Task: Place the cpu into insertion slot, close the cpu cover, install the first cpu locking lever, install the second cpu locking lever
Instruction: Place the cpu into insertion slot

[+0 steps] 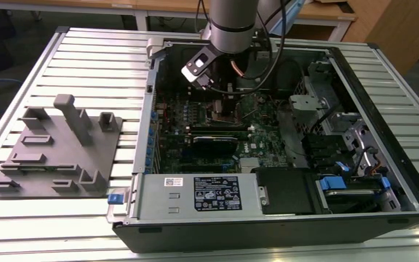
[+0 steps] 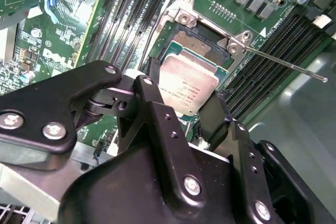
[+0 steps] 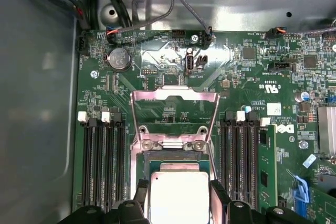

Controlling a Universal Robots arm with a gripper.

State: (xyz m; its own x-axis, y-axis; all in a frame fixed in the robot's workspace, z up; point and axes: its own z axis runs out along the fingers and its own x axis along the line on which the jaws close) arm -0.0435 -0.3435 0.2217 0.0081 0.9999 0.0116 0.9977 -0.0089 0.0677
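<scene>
The fingers [image 2: 214,113] are clamping the cpu [image 2: 188,83] just over the insertion slot [image 2: 197,38]; the cpu cover [image 3: 175,96] is standing open, a locking lever [image 2: 286,64] sticking out unlatched.

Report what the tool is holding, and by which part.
The tool grips the cpu by two opposite side edges, metal top facing up, at the insertion slot.

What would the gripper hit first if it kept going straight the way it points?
Probably the slot, which lies just beyond it. The gripper holds the cpu and points at the board, so the cpu would land on the slot's pin field first. How big the gap is, I cannot tell.
</scene>
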